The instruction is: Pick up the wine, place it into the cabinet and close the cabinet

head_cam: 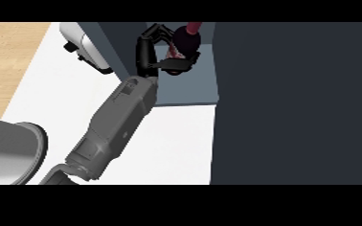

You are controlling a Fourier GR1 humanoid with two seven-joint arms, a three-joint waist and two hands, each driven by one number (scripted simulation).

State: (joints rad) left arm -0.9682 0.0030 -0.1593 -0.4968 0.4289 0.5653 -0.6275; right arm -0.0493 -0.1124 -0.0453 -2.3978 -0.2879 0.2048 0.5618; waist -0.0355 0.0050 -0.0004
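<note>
A dark red wine bottle (188,37) stands upright inside the open cabinet (185,87), over its grey-blue shelf near the back. My left hand (150,52) is shut on the bottle from the left side: fingers curl over the far side and the thumb presses at the near side. Its grey forearm runs down to the lower left of the view. The lower part of the bottle is hidden by the hand. My right hand does not show.
The cabinet's dark door (286,100) stands open and fills the right side. A white appliance (88,48) sits left of the cabinet. A large grey round vessel (16,153) is at the lower left on the white counter (176,143).
</note>
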